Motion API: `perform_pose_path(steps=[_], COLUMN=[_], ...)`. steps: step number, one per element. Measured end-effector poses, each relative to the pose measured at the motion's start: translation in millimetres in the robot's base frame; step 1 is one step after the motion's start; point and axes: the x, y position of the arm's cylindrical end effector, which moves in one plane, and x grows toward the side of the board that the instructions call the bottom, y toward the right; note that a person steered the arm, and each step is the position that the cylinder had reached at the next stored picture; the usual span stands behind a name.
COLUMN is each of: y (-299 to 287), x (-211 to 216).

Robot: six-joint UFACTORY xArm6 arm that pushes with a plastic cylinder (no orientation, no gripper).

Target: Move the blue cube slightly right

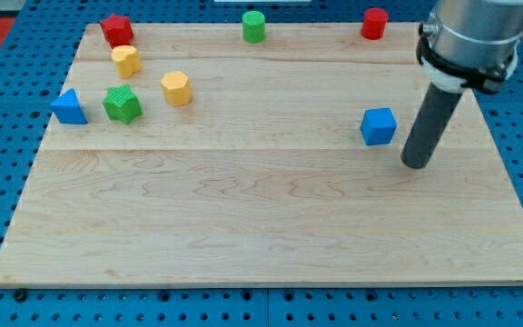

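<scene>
The blue cube (379,125) sits on the wooden board (261,227), right of centre. My tip (415,164) rests on the board just to the right of the cube and a little lower in the view, with a small gap between them. The rod rises from the tip to the arm's grey body at the view's top right.
At the view's upper left lie a red star-like block (115,28), a yellow block (126,60), a yellow hexagonal block (176,88), a green star-like block (122,104) and a blue triangular block (68,107). A green cylinder (253,25) and a red cylinder (374,23) stand along the top edge.
</scene>
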Motion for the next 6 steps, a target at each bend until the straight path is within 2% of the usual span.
perform_pose_path(steps=[1,2,3,4,5,6], y=[-58.2,-43.6,1.8,-13.4,-84.1,-94.5], x=[-5.3,-43.6,-50.4,-34.8,-47.1,-95.3])
